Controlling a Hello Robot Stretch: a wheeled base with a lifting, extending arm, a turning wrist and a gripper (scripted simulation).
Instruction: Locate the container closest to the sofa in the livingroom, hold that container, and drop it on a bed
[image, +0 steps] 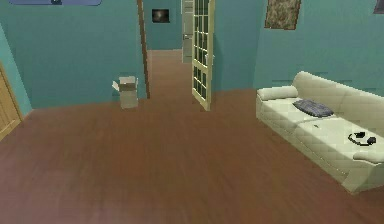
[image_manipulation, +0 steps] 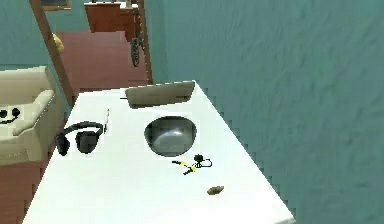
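Forward view: sofa (image: 320, 118) at right; box (image: 126, 90) on the floor by the far wall (image: 80, 45). Arm side view: white surface (image_manipulation: 120, 185) near the sofa, bearing a metal bowl (image_manipulation: 170, 135) mid-top and headphones (image_manipulation: 80, 137) to the bowl's left. Gripper state: cannot tell.

Home, living room: cream sofa (image: 320, 125), wood floor (image: 150, 160), teal walls (image: 80, 40), framed picture (image: 283, 13), paned door (image: 203, 55) open to corridor, white table (image_manipulation: 110, 190).

You see blue-green walls (image: 80, 50) and a brown floor (image: 150, 165). The right sofa (image: 325, 130) is cream with a grey cushion (image: 313, 108). The far box (image: 126, 92) and the table (image_manipulation: 120, 190) are white; the bowl (image_manipulation: 170, 135) is grey.
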